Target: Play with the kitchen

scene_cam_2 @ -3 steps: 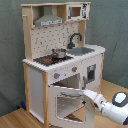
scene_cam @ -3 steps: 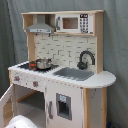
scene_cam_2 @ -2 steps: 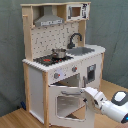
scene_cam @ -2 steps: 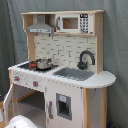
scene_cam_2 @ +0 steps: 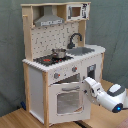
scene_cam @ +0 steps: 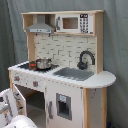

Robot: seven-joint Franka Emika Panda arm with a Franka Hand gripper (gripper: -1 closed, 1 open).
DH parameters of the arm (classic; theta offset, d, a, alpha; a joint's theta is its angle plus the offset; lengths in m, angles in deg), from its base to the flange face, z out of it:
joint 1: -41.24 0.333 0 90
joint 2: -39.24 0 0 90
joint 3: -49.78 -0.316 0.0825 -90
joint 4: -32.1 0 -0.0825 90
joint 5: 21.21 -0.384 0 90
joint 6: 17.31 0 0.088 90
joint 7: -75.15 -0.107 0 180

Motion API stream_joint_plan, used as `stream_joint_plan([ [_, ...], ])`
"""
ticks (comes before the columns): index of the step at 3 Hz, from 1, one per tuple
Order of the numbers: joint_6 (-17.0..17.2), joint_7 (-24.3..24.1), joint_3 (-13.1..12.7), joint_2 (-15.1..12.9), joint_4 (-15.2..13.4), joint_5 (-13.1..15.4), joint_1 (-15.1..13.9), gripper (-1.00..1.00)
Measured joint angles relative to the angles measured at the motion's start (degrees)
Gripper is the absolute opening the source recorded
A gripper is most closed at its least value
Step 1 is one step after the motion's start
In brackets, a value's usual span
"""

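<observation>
White and light-wood, the kitchen (scene_cam_2: 62, 60) is standing upright on a wooden floor (scene_cam_2: 15, 119) before a grey curtain (scene_cam: 12, 35). In the second exterior view, the arm's claw (scene_cam_2: 88, 86) is reaching at the oven door's (scene_cam_2: 65, 99) right edge; whether it is wide or narrow cannot be told.

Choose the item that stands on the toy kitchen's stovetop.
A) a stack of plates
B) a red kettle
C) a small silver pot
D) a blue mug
C: a small silver pot stands on the dark stovetop of the kitchen, beside the grey sink, in both exterior views.
</observation>
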Motion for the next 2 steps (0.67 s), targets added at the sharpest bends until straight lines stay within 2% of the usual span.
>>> stream_joint_plan([
  [1,-3.5,0.0,-0.3,0.0,0.5,0.0,-4.9,1.00],
  [2,-5.1,0.5,-0.6,0.0,3.6,0.1,-9.5,1.00],
])
